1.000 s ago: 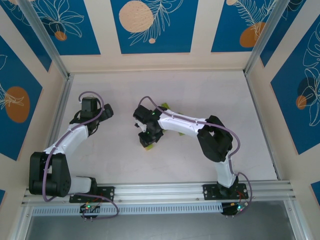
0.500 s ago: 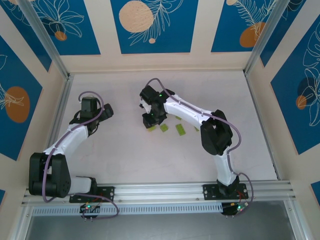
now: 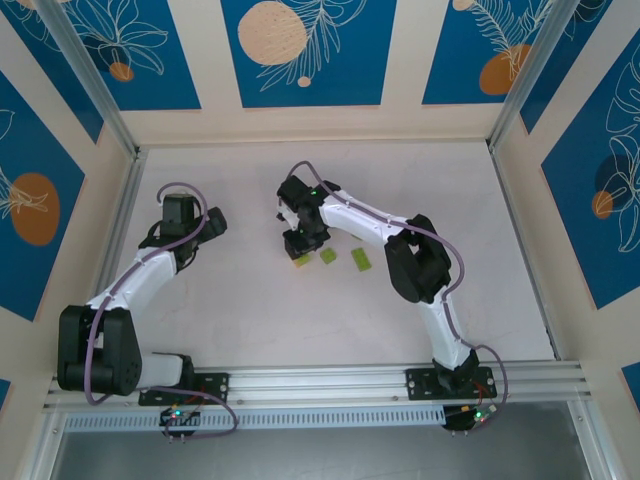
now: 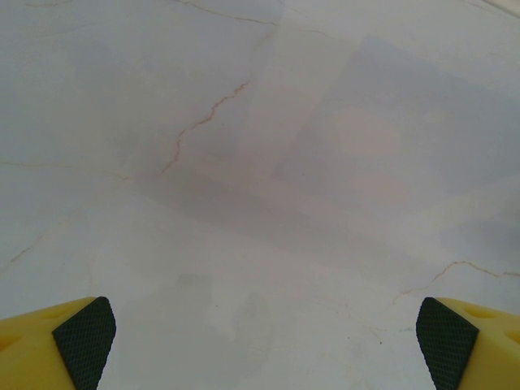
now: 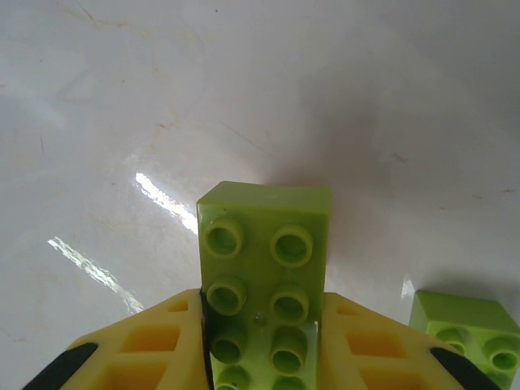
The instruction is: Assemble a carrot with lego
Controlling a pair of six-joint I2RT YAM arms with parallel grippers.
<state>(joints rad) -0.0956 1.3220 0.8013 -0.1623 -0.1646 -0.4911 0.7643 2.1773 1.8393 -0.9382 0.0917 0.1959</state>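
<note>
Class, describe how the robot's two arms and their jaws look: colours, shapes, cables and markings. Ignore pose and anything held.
The left arm and right arm have smooth white shells between chunky black joints. A thin purple-grey cable loops along each, and small green lights glow at the bases. The jaws are yellow plastic, moulded with hollow cells, and carry black textured pads.

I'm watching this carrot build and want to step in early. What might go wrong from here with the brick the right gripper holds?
The right gripper pinches the held green brick at one end, much of it jutting out, so pressing down may tilt it. A loose green brick lies close beside it and could get nudged. The left gripper hangs open over bare table, so nothing braces the parts.
</note>
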